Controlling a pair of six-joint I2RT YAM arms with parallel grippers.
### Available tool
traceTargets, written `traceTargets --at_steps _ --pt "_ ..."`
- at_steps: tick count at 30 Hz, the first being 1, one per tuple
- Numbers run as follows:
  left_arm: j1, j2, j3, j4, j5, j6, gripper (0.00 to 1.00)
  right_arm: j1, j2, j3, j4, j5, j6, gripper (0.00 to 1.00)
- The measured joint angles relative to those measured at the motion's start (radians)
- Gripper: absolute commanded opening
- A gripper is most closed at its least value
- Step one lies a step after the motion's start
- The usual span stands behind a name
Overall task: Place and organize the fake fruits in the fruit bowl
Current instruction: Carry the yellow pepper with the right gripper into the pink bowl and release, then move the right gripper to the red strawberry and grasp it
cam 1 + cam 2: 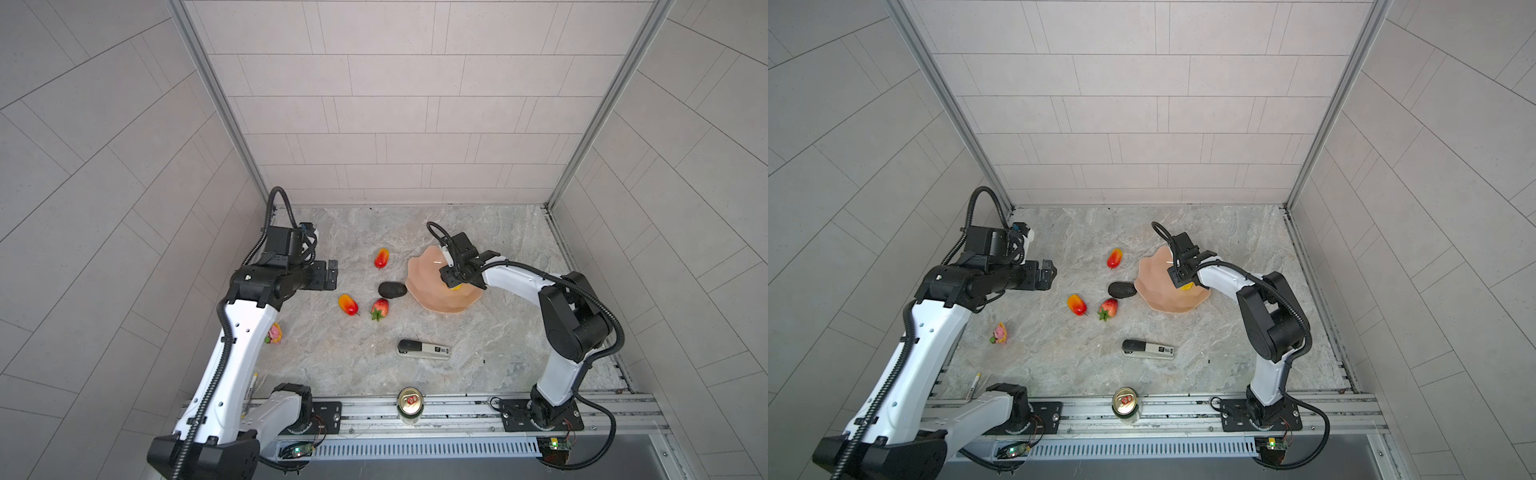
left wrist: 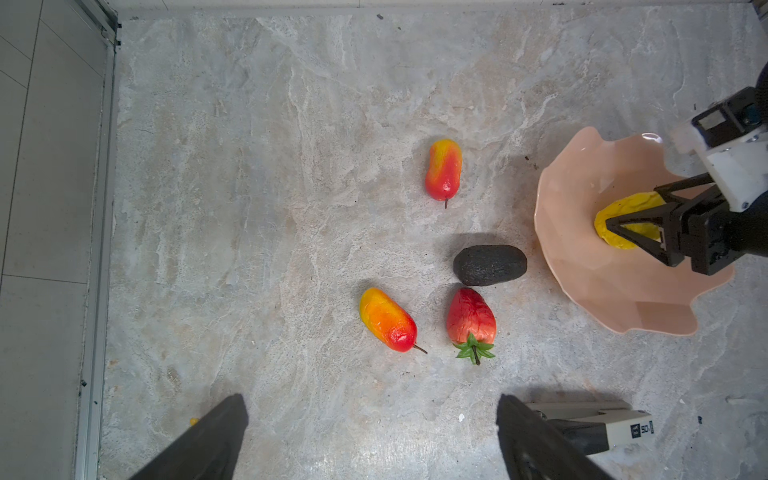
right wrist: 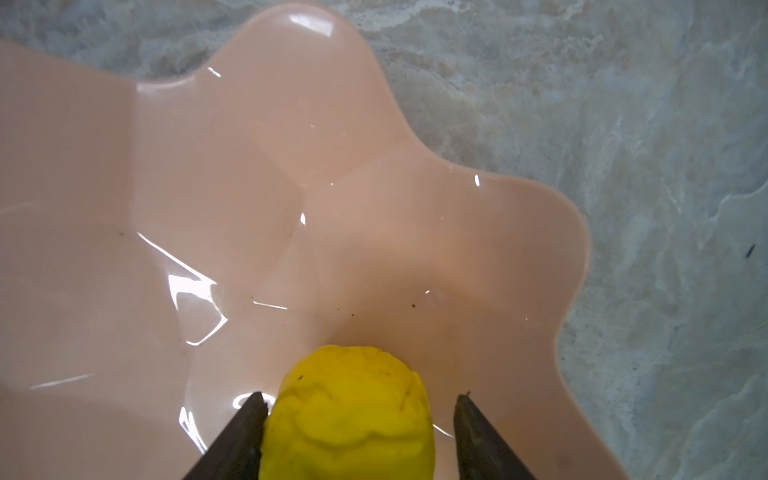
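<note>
A metal can (image 1: 410, 405) stands nearest, on the front rail; beyond it a stapler (image 1: 423, 349) lies on the worktop (image 1: 332, 361); neither belongs to the task.

Next come the strawberry (image 1: 380, 309) and one mango (image 1: 348, 304), side by side but apart; just past them is the avocado (image 1: 391, 289), just beside the rim of the fruit bowl (image 1: 424, 282), its long axis pointing roughly at the bowl.

The right claw (image 3: 360, 400) is down inside the bowl with the lemon (image 3: 349, 432) between its jaws; they stand parted wider than the fruit, with a clear gap on one side, so the lemon looks let go and resting on the bowl's floor (one jaw may touch it; I cannot tell).

The left claw (image 2: 370, 398) hangs wide and empty above the worktop; the loose fruits lie between it and the bowl.

Farthest is the second mango (image 1: 381, 258), well apart from the bowl.

The avocado probably suits the right arm, being nearest; a grip across its short width would call for little turning.

Count: two mangoes, one avocado, one strawberry, one lemon; one fruit in the bowl, four outside it.
</note>
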State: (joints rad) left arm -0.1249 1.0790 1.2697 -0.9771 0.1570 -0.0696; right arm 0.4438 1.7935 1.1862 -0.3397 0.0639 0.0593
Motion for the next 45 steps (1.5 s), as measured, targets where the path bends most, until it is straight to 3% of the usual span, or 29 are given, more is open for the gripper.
traceTargets --at_steps 8,16,23,29,37,45 --pt "0.000 0.006 0.000 0.000 0.000 0.000 1.00 0.008 -0.072 0.021 -0.058 -0.001 -0.029 0.99" --pt "0.000 0.006 0.003 0.000 0.001 0.000 1.00 0.188 -0.125 0.219 -0.105 -0.069 -0.127 1.00" --pt "0.000 0.005 0.003 -0.001 0.000 0.000 1.00 0.361 0.063 0.392 -0.140 -0.148 -0.164 1.00" --pt "0.000 0.000 0.003 -0.003 -0.004 0.001 1.00 0.462 0.171 0.391 -0.149 -0.157 -0.135 0.95" --pt "0.000 0.000 0.003 -0.002 -0.002 0.008 1.00 0.472 0.177 0.296 -0.126 -0.151 -0.063 0.88" --pt "0.000 -0.002 0.003 -0.002 -0.003 0.011 1.00 0.484 0.242 0.305 -0.082 -0.158 -0.011 0.86"
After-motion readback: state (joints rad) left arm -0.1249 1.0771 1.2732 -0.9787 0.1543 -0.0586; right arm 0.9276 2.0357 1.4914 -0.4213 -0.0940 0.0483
